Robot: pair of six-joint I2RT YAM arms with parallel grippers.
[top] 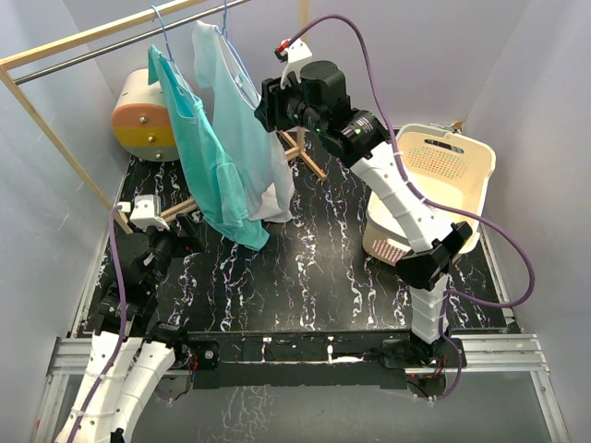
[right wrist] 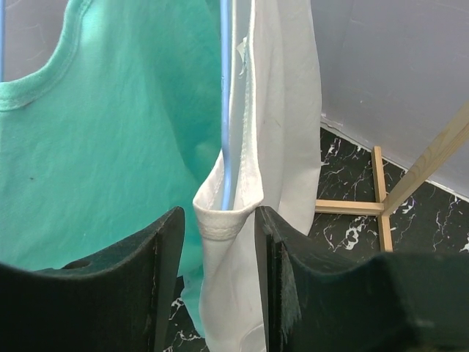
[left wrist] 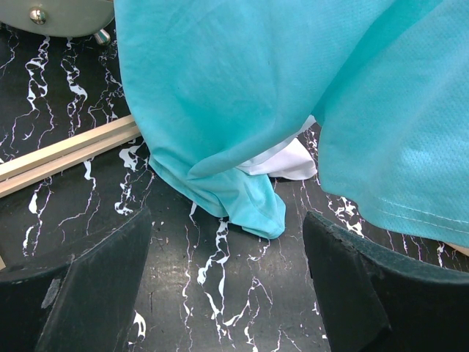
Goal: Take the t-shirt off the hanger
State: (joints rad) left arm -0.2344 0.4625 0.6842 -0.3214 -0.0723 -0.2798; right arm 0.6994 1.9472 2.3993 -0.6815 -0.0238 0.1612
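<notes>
White t-shirt, one of two hanging, sits between spread right fingers; left fingers spread.

Two shirts on my rail, both on their hangers.

The pale blue-white t-shirt hangs from a light blue wire hanger, hooked over the rail beside a teal t-shirt on its own hanger. From my right wrist, the pale shirt's neckline wraps the blue hanger arm, fabric draping straight down. From my left wrist, the teal shirt's bunched lower corner hangs at the marbled tabletop, white cloth peeking out behind it.
</notes>
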